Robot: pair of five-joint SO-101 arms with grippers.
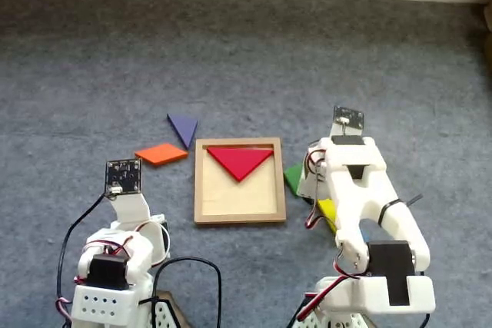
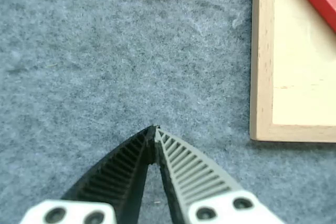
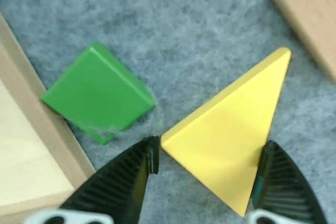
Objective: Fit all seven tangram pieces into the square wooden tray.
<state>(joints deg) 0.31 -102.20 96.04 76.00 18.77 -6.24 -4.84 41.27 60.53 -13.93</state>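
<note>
**Red triangle lying in the tray, other pieces lying around it**

The square wooden tray (image 1: 238,218) is lying flat on the grey felt (image 1: 246,51). It is holding one piece, a large red triangle (image 1: 240,160). The triangle's long edge is running along the tray's far rim and its point is aiming at the tray's middle. The remaining floor of the tray is showing pale bare wood.

Off the tray's far left corner, an orange parallelogram (image 1: 161,154) and a purple triangle (image 1: 183,127) are lying on the felt. The purple one is sitting nearer that corner. Just beside the tray's right rim a green square (image 3: 97,93) is sitting turned cornerwise. A yellow triangle (image 3: 231,145) is lying beyond it, farther from the tray, and a tan wooden piece (image 3: 310,19) farther still.

The left gripper (image 2: 154,132) is hovering near the tray's near left corner, its jaws pinched together on nothing. The right gripper (image 3: 209,153) is standing to the tray's right, its jaws spread wide and straddling the yellow triangle.
</note>
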